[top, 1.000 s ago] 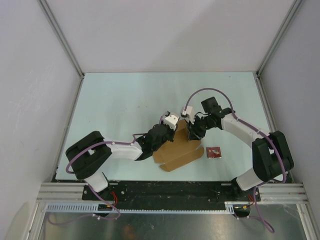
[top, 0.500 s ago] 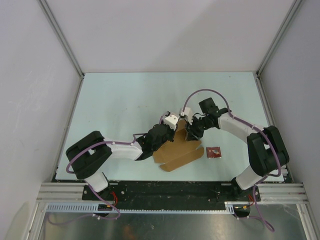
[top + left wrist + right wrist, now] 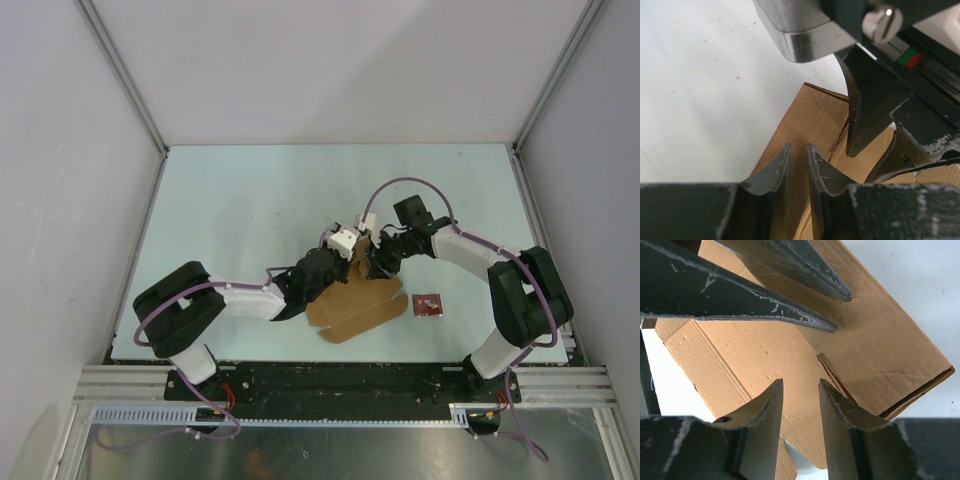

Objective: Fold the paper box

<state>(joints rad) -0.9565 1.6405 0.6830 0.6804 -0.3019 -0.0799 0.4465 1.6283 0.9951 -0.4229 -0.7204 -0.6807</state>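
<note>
Box: your paper box (image 3: 352, 310) lies on the table (image 3: 250, 200) near the front edge, midway between the two arms. Its near part is flat, with tabs pointing toward the bases. Its far end is folded up where the two grippers meet.

Left gripper: your left gripper (image 3: 799, 147) sits low over the box's left side. Its fingers (image 3: 780, 167) are drawn close, with only a thin slit between them. You see brown cardboard through the slit, but you cannot tell whether they are pinching a flap or just standing over the sheet.

Right gripper: your right gripper (image 3: 800, 382) comes in from the opposite side, tips down over the cardboard. Its fingers (image 3: 835, 415) stand partly apart, and nothing shows between them except the flat sheet behind. A flap edge runs just beside the right-hand finger.

Grippers together: the two sets of fingers are just beside each other over the folded end. In the left wrist view the right gripper's fingers fill the upper right, with their tips down at the cardboard.

Fold: in the right wrist view a creased panel rises from the sheet and shows a doubled edge at its outer corner.

Packet: a small red packet (image 3: 428, 303) lies on the table just right of the box, apart from it.
</note>
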